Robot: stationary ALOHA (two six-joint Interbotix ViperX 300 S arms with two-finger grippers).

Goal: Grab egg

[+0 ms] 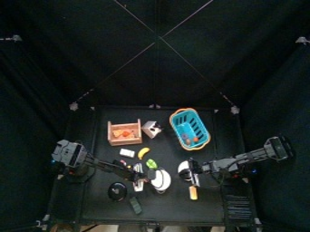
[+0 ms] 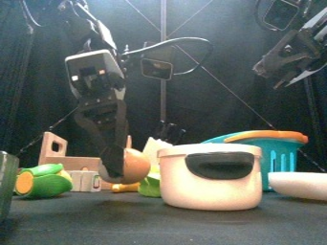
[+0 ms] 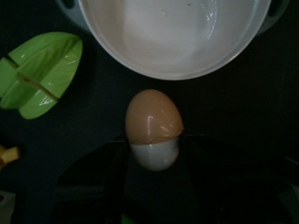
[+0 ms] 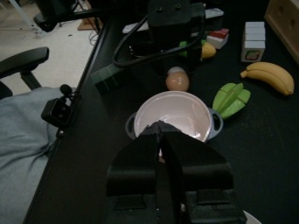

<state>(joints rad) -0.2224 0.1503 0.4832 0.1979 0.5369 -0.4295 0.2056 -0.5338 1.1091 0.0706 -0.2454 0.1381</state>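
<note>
1. Left pincer [image 2: 125, 165] lowered over the egg [image 3: 153, 117], pinching it between its jaws, beside the white pot [image 3: 176, 35].
2. Egg on its side, close above the table [image 4: 251, 131].
3. Right pincer [image 4: 162, 147] raised, pressed together.

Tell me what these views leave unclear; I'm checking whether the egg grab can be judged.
- Front view: the egg sits partly behind the left gripper; contact unclear.
- Front view: the white pot hides most of the blue basket.
- Top view: the egg is too small to pick out.
</note>
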